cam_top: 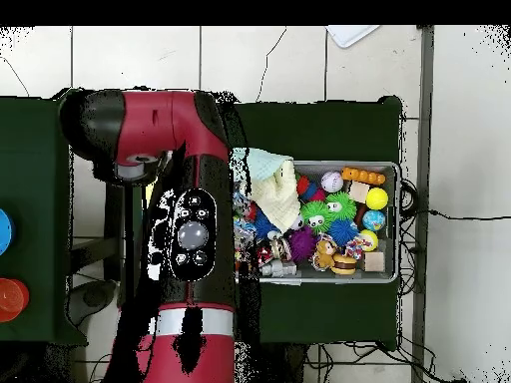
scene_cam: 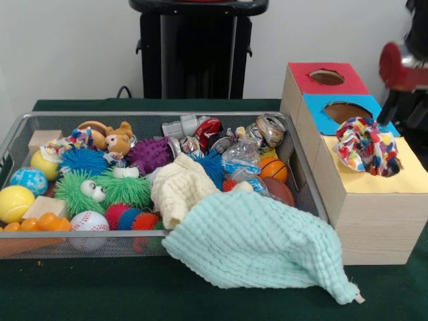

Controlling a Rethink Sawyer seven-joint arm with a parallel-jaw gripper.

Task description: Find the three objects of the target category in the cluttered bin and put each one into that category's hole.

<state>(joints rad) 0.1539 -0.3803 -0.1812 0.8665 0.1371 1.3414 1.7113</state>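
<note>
Resting bunched over the hole in the yellow-topped box [scene_cam: 401, 179], one ruffled print piece [scene_cam: 366, 146] lay just below-left of the blurred gripper [scene_cam: 399, 70], whose opening I could not tell.

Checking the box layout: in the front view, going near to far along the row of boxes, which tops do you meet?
Yellow top with the printed ruffled fabric, then blue top, then red top.
</note>
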